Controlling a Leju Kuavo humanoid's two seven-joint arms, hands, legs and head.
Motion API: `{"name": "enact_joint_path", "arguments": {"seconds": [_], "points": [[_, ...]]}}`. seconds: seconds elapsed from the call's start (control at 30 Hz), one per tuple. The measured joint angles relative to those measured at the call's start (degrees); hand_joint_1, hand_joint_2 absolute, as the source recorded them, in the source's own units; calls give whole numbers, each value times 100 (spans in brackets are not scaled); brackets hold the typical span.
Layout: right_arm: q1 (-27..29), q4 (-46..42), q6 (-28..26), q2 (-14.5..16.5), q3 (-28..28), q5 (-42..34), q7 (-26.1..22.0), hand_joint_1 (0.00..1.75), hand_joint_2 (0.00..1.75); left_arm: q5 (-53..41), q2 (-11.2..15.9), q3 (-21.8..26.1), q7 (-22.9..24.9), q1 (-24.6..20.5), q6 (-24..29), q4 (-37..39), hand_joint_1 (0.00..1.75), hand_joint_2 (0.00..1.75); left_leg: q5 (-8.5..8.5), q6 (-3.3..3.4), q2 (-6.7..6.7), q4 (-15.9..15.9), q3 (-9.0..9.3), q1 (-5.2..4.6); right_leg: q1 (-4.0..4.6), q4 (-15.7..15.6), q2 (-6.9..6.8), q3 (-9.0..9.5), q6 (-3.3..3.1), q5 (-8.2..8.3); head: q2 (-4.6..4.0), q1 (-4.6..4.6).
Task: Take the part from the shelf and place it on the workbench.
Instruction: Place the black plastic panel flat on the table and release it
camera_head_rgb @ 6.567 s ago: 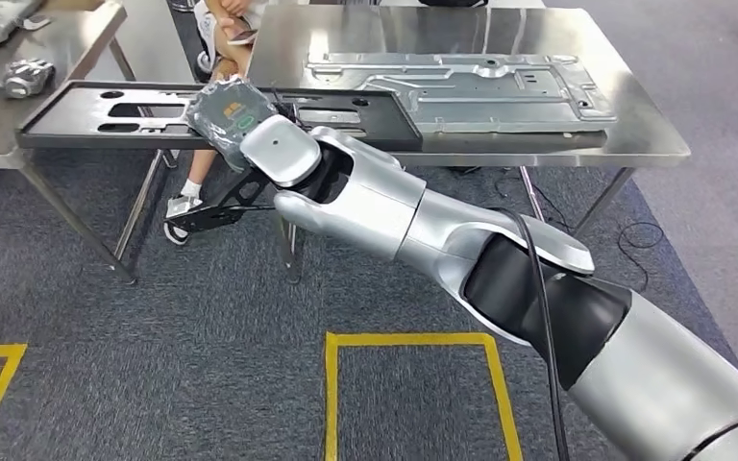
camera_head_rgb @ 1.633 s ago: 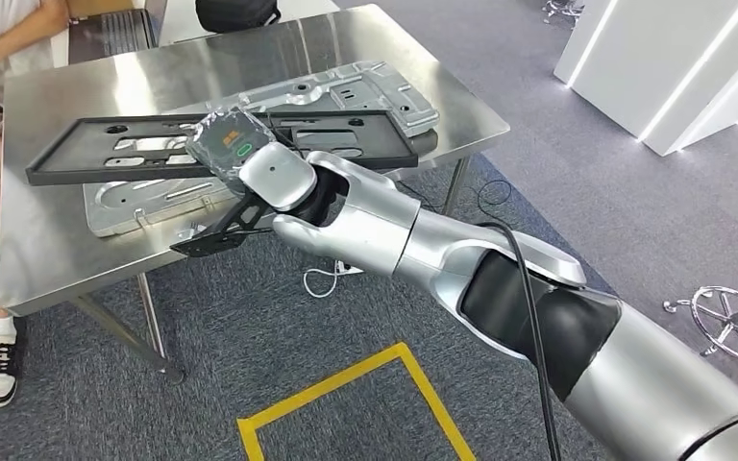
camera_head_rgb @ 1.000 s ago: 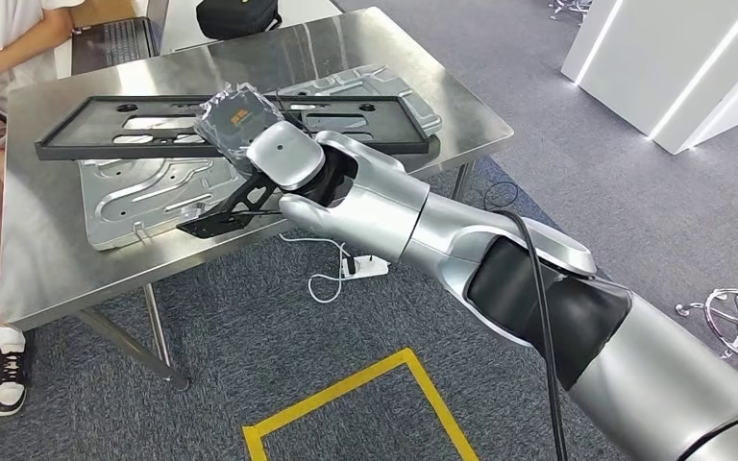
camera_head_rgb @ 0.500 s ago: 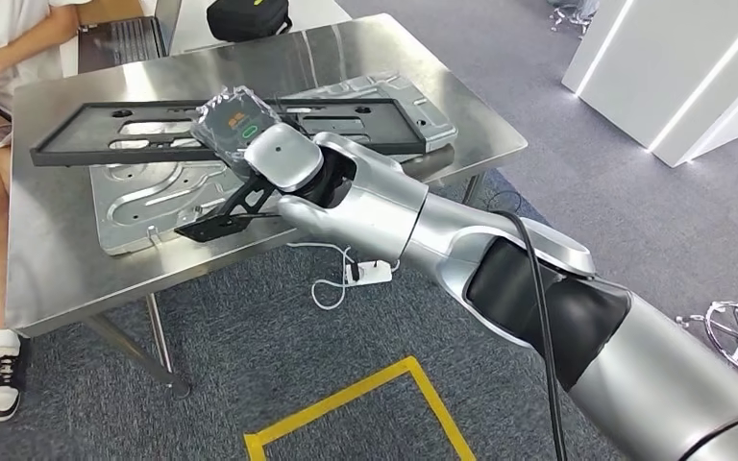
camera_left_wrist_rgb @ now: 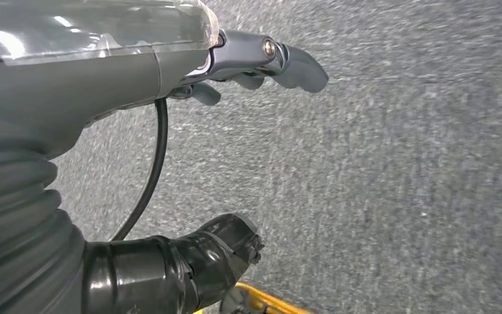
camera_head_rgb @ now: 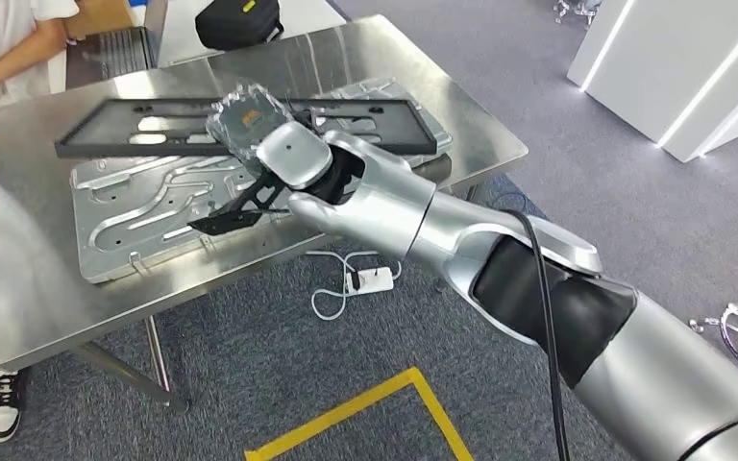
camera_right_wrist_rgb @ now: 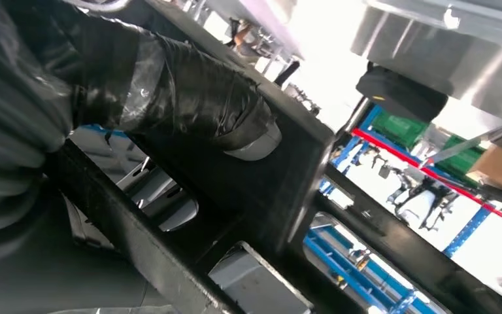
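right hand (camera_head_rgb: pixel 267 154) fingers (camera_right_wrist_rgb: pixel 196 98) wrapped around black frame (camera_head_rgb: pixel 365 125), holding it | frame hangs just above grey metal plate (camera_head_rgb: pixel 135 216), across its far half | plate lies flat on steel surface (camera_head_rgb: pixel 29 307) | black bag (camera_head_rgb: pixel 238 19) beyond plate at far edge | left hand (camera_left_wrist_rgb: pixel 170 59) fingers (camera_left_wrist_rgb: pixel 294 65) apart, holding nothing, over carpet (camera_left_wrist_rgb: pixel 399 183)

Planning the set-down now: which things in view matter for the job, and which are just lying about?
Job:
- black frame, the part, held over the table
- right hand, gripping the frame
- steel table, the workbench

Lying about:
- silver plate on the table
- black bag
- white power strip on the floor
- person sitting by the table
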Motion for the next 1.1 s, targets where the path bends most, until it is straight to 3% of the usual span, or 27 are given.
{"name": "enact_joint_path", "arguments": {"seconds": [0.07,0.1,0.13,0.2,0.23,0.3,0.4,0.43,0.5,0.57,0.6,0.63,0.67,0.73,0.8,0.93,1.0,1.07,1.1], "points": [[21,-1,0,-1,1,-3,-8,175,175,-8,3,9,0,0,1,0,0,175,-249,-27,0,695,-451,0,12,6,16,62,-29,-68,0,-2],[49,-1,0,-2,2,-4,-12,175,175,-10,4,13,0,5,1,0,0,175,-244,-32,0,846,-597,0,18,12,25,106,-29,-110,0,-2],[72,0,0,-3,2,-4,-15,175,175,-11,4,17,0,12,1,0,0,175,-113,-33,1,779,-636,0,23,20,34,159,-23,-156,-1,-2],[91,0,0,-5,2,-4,-13,175,175,-11,5,26,0,24,2,0,0,175,418,-4,3,91,-447,-3,25,43,41,281,2,-270,-1,-1],[87,1,0,-6,3,-5,-12,175,175,-12,8,33,1,28,2,0,0,175,593,17,4,-269,-328,-20,29,57,41,327,21,-321,-1,-1],[80,1,0,-8,5,-13,-9,175,175,-17,16,45,1,21,3,0,0,175,704,81,3,-690,-186,-56,35,80,44,355,80,-395,0,-1],[76,-3,-1,-15,4,-48,-7,175,175,-32,18,54,3,24,6,0,0,175,684,183,-2,-786,-92,-55,43,161,47,355,170,-422,1,1],[62,-6,2,-22,3,-61,-7,175,175,-41,18,56,1,28,-3,0,0,175,676,211,0,-812,-39,-42,38,312,43,278,198,-415,1,-1],[30,-7,10,-47,2,-90,-7,175,175,-60,18,58,-16,23,-55,0,0,175,641,249,-1,-855,52,-24,5,922,35,-111,261,-503,1,0],[23,-4,21,-69,2,-137,-11,175,175,-75,28,60,-42,12,-148,0,0,175,563,263,-4,-856,122,-22,-36,1581,32,-609,315,-768,0,0],[30,-4,29,-77,2,-165,-14,175,175,-80,35,60,-50,12,-191,0,0,175,517,259,-9,-853,169,-22,-57,1728,30,-777,334,-857,0,-1],[34,-3,38,-84,2,-194,-16,175,175,-85,43,60,-54,14,-221,0,0,175,469,253,-16,-849,225,-21,-74,1691,27,-850,345,-831,0,1],[32,-3,45,-96,2,-225,-16,175,175,-91,49,61,-54,18,-242,0,0,175,416,244,-22,-845,292,-21,-85,1457,23,-819,348,-666,0,1],[17,-2,52,-125,2,-274,-20,175,175,-110,54,62,-52,23,-258,0,0,175,303,216,-33,-838,426,-23,-74,671,13,-595,314,-92,-1,0],[0,-2,58,-151,8,-305,-30,175,175,-136,62,64,-45,12,-263,0,0,175,216,158,-41,-852,486,-26,-28,159,6,-439,246,219,0,1],[6,2,47,-183,16,-328,-39,175,175,-156,83,67,-22,1,-204,0,0,175,175,37,-25,-684,493,-18,-12,39,15,-282,99,195,1,1],[12,10,33,-202,20,-345,-46,175,175,-156,85,72,-10,-3,-142,0,0,175,58,12,-13,-135,193,-4,-25,13,14,-169,34,145,0,-1],[59,19,17,-207,39,-365,-72,175,175,-156,88,80,-8,-3,-100,0,0,175,-221,-17,-11,572,-267,-4,-10,13,28,-88,-2,65,1,-2],[104,23,9,-206,57,-369,-83,175,175,-156,89,86,-7,0,-78,0,0,175,-332,-30,-11,770,-446,-4,-1,15,37,-39,-4,19,1,-2]]}}
